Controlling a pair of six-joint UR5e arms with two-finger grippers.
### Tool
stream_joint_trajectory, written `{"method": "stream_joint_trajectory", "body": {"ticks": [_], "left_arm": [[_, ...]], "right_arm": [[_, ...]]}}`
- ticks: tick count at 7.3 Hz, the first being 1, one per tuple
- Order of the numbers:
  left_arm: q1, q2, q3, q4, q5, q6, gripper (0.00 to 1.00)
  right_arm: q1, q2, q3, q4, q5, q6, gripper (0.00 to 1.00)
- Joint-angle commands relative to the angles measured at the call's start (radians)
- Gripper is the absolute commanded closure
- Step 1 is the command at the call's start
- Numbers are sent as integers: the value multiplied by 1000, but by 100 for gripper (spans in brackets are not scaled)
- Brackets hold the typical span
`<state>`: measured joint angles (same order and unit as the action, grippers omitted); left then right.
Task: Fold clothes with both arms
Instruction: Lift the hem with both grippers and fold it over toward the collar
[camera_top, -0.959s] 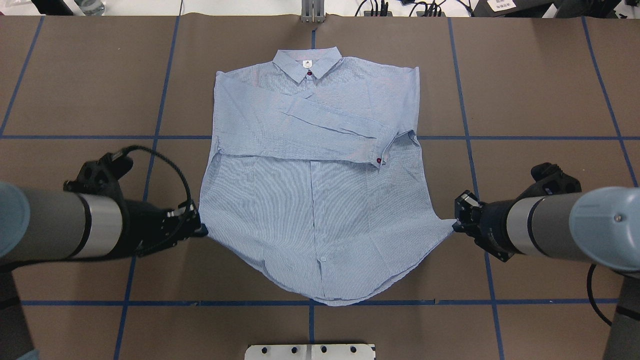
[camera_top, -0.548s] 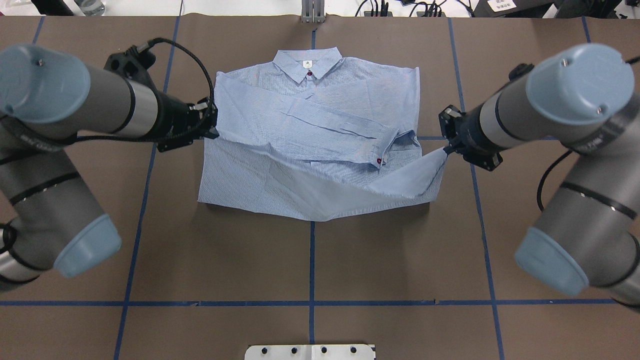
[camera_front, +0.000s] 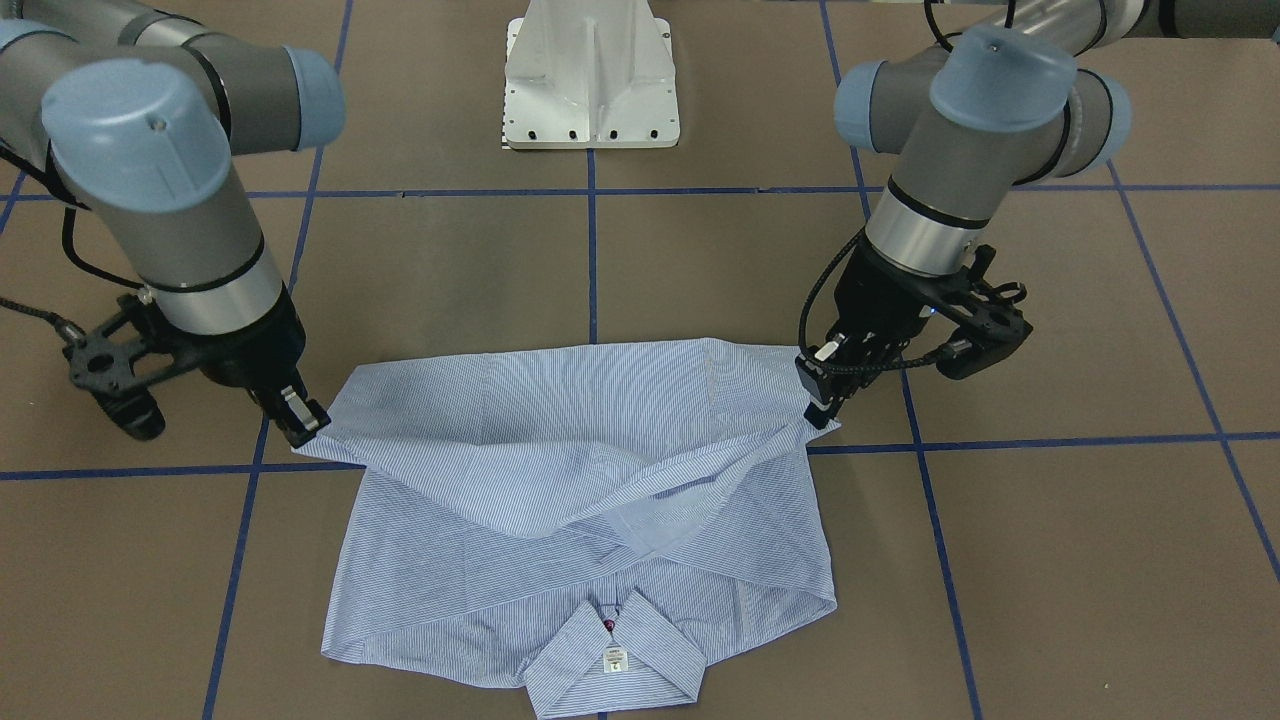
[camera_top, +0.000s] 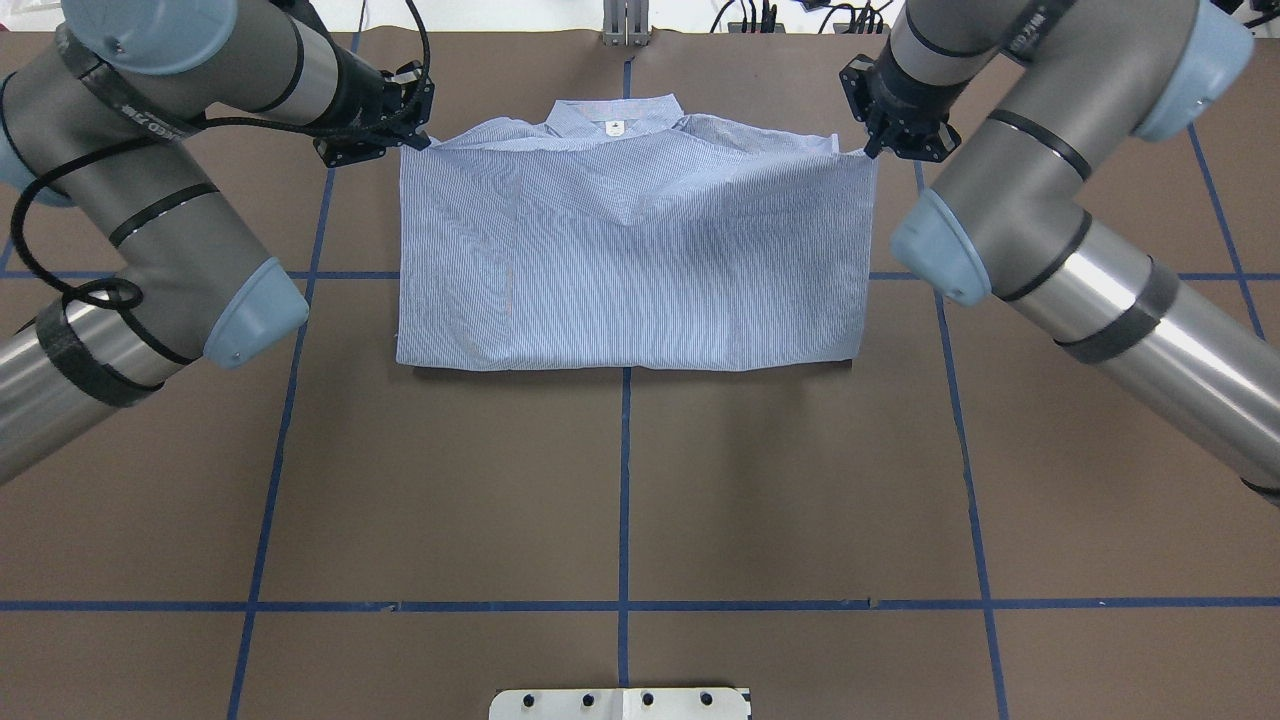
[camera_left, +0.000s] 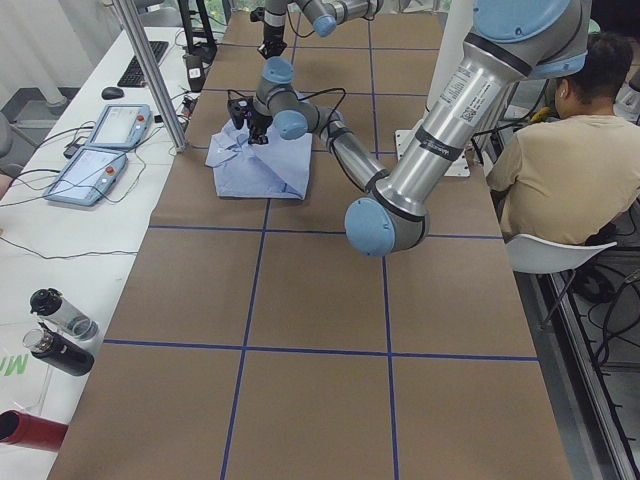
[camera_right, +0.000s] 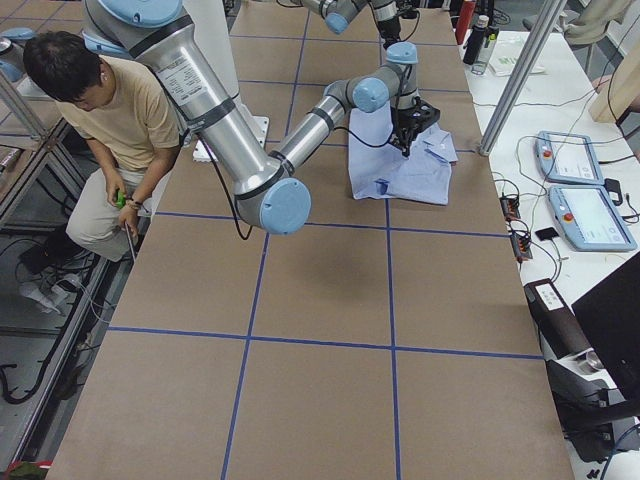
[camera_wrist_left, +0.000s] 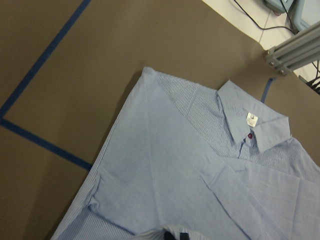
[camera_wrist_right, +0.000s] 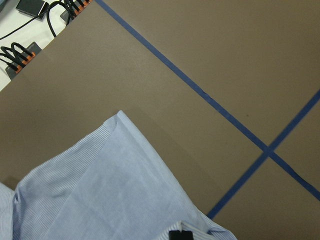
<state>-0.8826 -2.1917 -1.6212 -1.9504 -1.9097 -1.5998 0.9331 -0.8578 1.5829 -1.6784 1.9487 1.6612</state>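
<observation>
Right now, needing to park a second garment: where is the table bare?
The broad stretch of table between the near fold of the shirt and the white base plate is bare. Crowded: the far corners beside the collar, where the left gripper and right gripper pinch the shirt.

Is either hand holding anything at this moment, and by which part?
Both hold the shirt: the left hand pinches one corner of its folded-over bottom edge, the right hand the other corner, near the collar.
</observation>
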Motion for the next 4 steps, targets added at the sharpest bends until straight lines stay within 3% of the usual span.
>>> {"method": "stream_joint_trajectory", "body": {"ticks": [1, 4], "left_arm": [[-15, -63, 177, -129, 4, 1, 100], [-13, -140, 360, -250, 27, 1, 100]], "right_arm": [[30, 107, -263, 156, 1, -38, 100], [26, 161, -446, 233, 3, -116, 100]]}}
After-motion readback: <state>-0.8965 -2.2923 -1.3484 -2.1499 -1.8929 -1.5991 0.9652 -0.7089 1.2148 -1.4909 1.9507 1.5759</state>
